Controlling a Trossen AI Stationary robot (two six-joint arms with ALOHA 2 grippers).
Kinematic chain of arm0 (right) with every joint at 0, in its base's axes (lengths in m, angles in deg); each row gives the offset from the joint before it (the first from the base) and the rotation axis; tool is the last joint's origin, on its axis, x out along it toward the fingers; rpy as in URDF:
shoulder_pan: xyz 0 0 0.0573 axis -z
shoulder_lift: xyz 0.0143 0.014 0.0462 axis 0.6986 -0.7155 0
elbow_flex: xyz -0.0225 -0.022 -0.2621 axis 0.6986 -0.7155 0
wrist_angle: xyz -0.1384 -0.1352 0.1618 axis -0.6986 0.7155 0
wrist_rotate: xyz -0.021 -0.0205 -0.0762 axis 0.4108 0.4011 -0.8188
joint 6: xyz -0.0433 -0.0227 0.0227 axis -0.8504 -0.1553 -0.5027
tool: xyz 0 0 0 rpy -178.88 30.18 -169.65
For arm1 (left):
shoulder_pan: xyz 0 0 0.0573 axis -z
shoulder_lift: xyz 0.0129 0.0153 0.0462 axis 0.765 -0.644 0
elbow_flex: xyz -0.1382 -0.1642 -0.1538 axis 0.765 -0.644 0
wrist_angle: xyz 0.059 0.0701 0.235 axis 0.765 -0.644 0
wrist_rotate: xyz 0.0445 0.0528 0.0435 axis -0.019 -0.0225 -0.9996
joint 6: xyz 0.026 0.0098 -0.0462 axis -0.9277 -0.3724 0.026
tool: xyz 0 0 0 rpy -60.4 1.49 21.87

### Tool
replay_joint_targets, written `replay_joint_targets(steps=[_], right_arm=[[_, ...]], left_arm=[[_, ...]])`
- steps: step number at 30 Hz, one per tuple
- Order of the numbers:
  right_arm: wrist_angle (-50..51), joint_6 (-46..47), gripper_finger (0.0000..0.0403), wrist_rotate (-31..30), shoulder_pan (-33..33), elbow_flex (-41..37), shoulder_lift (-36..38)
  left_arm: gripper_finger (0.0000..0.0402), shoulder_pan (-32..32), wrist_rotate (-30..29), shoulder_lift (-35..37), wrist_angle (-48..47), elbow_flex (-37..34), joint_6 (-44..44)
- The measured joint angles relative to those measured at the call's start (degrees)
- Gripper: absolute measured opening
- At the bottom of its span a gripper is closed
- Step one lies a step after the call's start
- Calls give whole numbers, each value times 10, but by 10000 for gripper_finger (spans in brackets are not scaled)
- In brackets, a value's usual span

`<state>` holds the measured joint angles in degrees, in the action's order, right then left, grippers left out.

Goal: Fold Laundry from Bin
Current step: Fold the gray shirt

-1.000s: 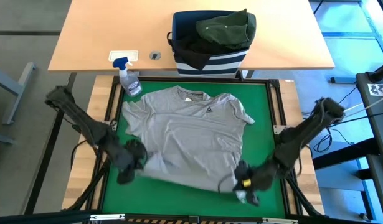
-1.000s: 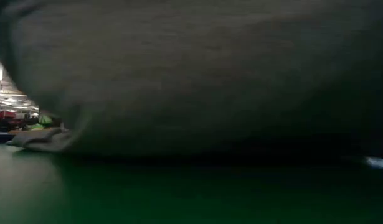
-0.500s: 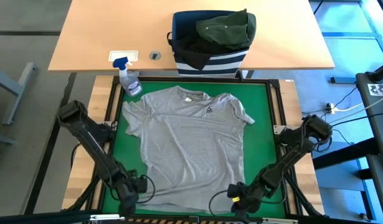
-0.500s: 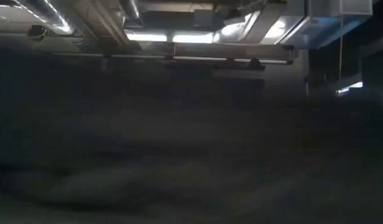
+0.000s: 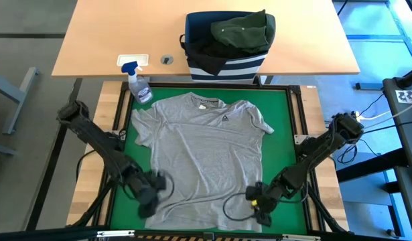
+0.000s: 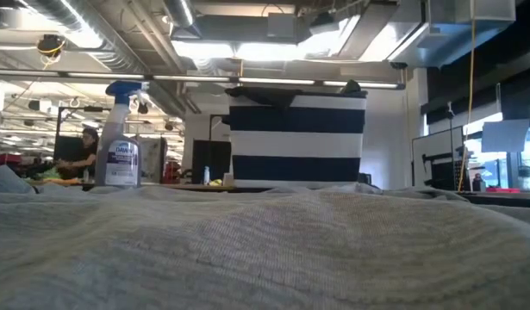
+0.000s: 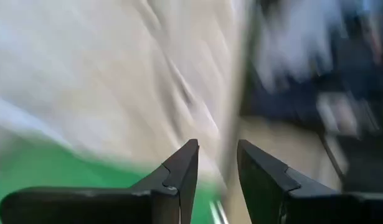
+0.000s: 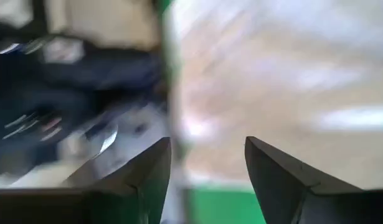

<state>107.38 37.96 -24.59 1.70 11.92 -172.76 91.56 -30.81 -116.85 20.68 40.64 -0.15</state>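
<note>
- The left gripper [image 5: 154,194] is seen over the near left corner of the grey T-shirt [image 5: 202,150]; in its wrist view its fingers [image 7: 182,171] are spread with a gap between them and nothing is held.
- The right gripper [image 5: 258,204] is seen at the near right corner of the same shirt; in its wrist view its fingers [image 8: 151,171] are parted wide, and nothing is pinched.
- Between the two grippers the shirt's hem is laid; beyond them the shirt is spread flat, collar away from them, on the green mat [image 5: 283,127].
- Past the collar, on the wooden table [image 5: 98,40], the bin [image 5: 226,47] is stood, navy with white stripes, well apart from both grippers.
- A dark olive garment [image 5: 242,30] is draped over the bin's top, with black cloth [image 5: 204,45] beside it inside.
- A spray bottle [image 5: 137,84] with a blue nozzle is standing near the shirt's far left sleeve, beyond the left gripper.
- In the low view a person [image 6: 84,155] is seen far behind the table.
</note>
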Motion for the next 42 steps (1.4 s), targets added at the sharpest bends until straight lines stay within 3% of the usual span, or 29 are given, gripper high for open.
replay_joint_targets(steps=[3,5,7,11,14,23,28,30,36,38,42], right_arm=[[9,-27,206,-96,-1,0,-9],[10,-36,206,-130,-9,0,-24],[11,-44,206,-158,-15,0,-42],[12,-52,207,-187,-20,0,-78],[9,-56,207,-198,-20,0,-110],[23,-58,207,-130,-35,2,-125],[47,-58,207,-108,-34,0,-104],[59,-57,207,-114,-31,3,-97],[56,-57,207,-143,-31,7,-89],[57,-57,207,-153,-31,7,-89],[56,-58,207,-176,-31,7,-89]], left_arm=[[99,-7,-160,10,-21,0,-1],[95,-9,-202,5,-32,-5,-1],[92,-15,-204,-5,-32,-17,0],[87,-15,-164,-31,-20,-59,4],[85,-8,-145,-53,9,-101,57],[85,31,90,-82,40,-150,91],[85,28,148,-80,39,-141,95],[85,23,103,-68,51,-120,95],[85,27,-122,-61,139,-90,91],[85,27,-130,-80,146,-95,96],[85,37,-83,-132,138,-110,117]])
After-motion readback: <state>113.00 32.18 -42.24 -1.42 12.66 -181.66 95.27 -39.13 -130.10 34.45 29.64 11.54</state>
